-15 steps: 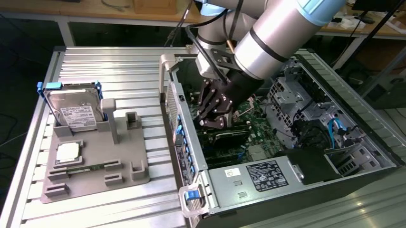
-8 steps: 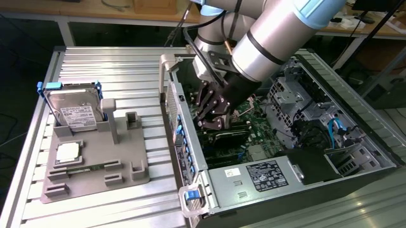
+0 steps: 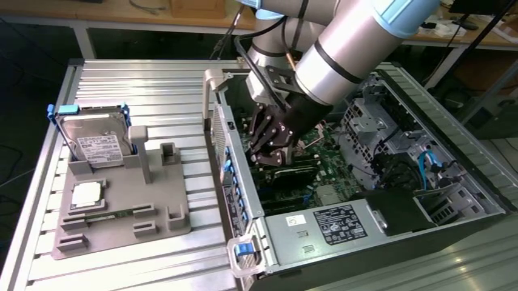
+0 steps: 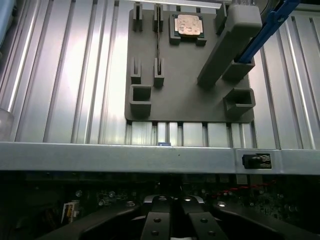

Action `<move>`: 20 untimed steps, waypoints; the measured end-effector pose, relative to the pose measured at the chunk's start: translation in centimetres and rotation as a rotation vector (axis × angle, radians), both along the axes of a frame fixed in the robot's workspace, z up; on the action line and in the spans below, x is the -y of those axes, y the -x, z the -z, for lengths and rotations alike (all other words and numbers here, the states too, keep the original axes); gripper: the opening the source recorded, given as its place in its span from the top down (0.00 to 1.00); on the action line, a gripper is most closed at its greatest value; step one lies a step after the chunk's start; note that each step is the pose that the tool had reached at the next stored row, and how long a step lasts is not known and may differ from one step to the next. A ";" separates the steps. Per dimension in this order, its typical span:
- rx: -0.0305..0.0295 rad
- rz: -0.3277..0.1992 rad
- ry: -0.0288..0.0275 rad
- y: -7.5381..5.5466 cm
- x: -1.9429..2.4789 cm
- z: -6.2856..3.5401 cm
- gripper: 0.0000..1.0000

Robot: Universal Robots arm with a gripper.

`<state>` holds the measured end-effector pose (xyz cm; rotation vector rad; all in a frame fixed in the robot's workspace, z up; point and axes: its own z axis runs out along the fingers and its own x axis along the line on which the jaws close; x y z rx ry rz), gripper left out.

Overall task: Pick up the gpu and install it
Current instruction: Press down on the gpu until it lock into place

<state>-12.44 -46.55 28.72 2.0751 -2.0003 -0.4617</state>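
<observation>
Gripper (image 3: 270,159) sits inside the open computer case (image 3: 242,200), fingers closed together, directly above the gpu (image 3: 292,176); whether it grips the card cannot be told. The gpu stands on the motherboard (image 3: 336,159) inside the case. Beside the case, on the counter (image 3: 130,79), a grey fixture (image 3: 121,212) carries the hard drive (image 3: 96,142) and square chip (image 3: 86,195).

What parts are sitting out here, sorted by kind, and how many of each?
Hard drive: 1
Square silver chip: 1
Gpu card: 1
Grey holder tray: 1
Open computer case: 1
Claw: 1
Memory stick: 1
Total: 7
</observation>
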 end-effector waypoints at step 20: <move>-0.0118 0.000 -0.0052 -1.9 -0.05 0.46 0.89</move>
